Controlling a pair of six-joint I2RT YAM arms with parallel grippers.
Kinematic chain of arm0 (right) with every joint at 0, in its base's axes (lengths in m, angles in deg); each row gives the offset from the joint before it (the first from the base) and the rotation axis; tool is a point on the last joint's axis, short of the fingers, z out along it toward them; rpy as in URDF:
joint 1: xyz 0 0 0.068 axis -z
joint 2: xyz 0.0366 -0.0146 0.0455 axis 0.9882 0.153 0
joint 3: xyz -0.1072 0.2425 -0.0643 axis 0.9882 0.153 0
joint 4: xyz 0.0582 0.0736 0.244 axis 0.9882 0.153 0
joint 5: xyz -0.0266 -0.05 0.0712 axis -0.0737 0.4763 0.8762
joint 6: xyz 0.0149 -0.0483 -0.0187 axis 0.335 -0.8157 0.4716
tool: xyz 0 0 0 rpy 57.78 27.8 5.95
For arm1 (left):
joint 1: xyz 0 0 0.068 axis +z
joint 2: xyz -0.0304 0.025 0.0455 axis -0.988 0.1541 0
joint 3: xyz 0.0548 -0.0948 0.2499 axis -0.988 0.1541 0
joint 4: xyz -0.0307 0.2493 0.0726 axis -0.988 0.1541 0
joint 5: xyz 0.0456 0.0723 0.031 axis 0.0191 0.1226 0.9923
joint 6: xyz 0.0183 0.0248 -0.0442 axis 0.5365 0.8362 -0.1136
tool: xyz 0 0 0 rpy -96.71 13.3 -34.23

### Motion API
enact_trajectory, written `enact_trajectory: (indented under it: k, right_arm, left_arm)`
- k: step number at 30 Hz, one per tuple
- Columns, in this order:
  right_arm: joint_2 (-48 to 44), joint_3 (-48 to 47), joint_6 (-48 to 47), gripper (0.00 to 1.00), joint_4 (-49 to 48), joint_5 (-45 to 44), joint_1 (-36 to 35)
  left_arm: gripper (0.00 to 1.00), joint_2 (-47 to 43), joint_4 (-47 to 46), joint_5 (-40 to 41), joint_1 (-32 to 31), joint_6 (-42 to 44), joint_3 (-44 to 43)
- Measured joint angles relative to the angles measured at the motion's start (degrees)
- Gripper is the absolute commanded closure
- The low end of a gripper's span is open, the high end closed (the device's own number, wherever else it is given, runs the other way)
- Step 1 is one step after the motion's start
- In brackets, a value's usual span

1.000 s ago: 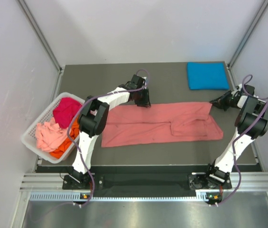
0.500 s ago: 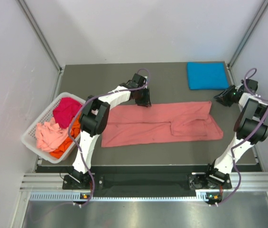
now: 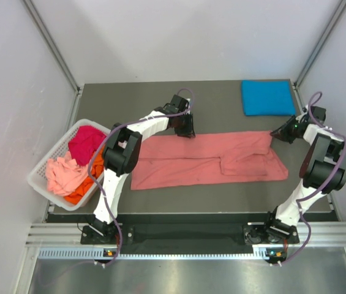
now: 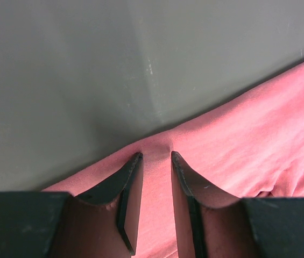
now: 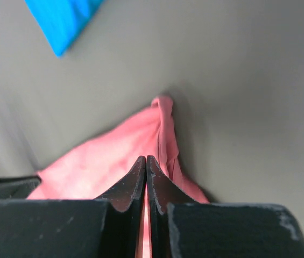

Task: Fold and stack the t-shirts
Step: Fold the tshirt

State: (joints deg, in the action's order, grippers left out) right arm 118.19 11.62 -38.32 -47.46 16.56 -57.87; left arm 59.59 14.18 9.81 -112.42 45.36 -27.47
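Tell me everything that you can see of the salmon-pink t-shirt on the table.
The salmon-pink t-shirt is soft plain cloth, folded into a long band lying flat across the grey table, lightly wrinkled. The left claw sits part open at its far edge, where the cloth puckers. The right claw, closed, sits at its far right corner; whether it grips cloth is unclear. It lies apart from the folded blue shirt.

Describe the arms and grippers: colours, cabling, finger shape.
Both arms: white link shells, black joints and bases, a purple cable looping loosely along each. Left gripper and right gripper: matte black fingers tapering to narrow tips, on blocky black bodies.
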Motion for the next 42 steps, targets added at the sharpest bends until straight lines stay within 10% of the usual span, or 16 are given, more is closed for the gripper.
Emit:
enact_trajectory:
  k: [13,26,42]
  right_arm:
    - [5.07,0.46,0.26,0.99,-1.6,-2.16,-0.66]
    - [-8.87,-1.62,0.0,0.68,15.28,-16.04,-4.48]
    - [-24.9,19.34,5.97,0.69,23.67,-20.72,-5.64]
  left_arm:
    - [0.65,0.0,-0.2,-0.04,0.02,0.0,0.24]
    - [0.55,-2.4,8.2,1.44,-0.76,1.05,-3.04]
    - [0.56,-20.09,-3.52,-6.86,-14.21,-6.47,19.82]
